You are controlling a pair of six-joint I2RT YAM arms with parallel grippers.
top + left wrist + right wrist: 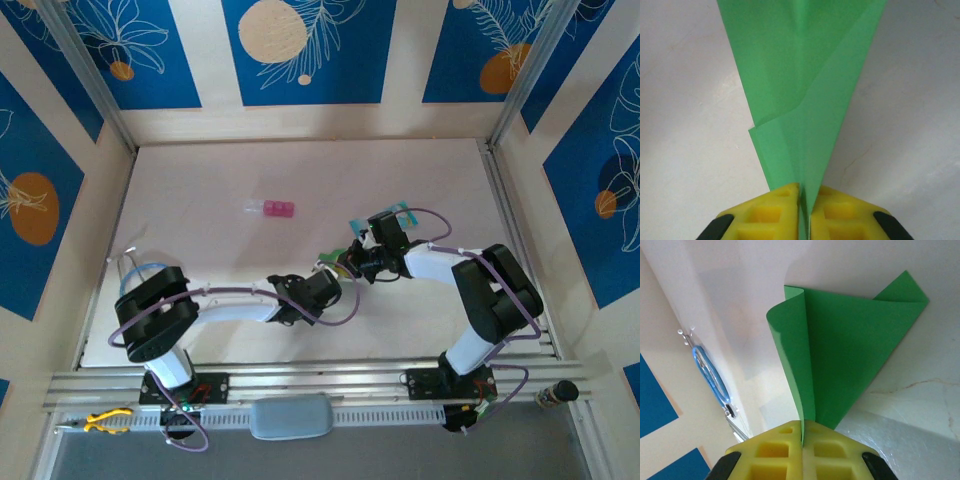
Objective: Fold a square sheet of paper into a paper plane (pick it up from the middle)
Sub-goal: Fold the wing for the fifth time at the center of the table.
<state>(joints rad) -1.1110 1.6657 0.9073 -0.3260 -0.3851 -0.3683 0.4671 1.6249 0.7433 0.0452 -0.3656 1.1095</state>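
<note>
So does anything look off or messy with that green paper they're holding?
Slightly. The green paper, pinched by the left gripper and the right gripper, has one flap bowing outward on the right gripper's side instead of lying flat, so that fold looks loose.

green paper [805,100], folded into a tapering layered wedge, centre crease, one flap curling.

The paper plane [805,100] is thin bright green paper, smooth with a soft satin sheen and crisp creases. The left gripper [801,197] and right gripper [802,432] are matt yellow moulded plastic with black edging. The table [685,125] is pale, smooth, faintly veined and slightly glossy. The frame rail [300,385] looks like brushed metal.
</note>
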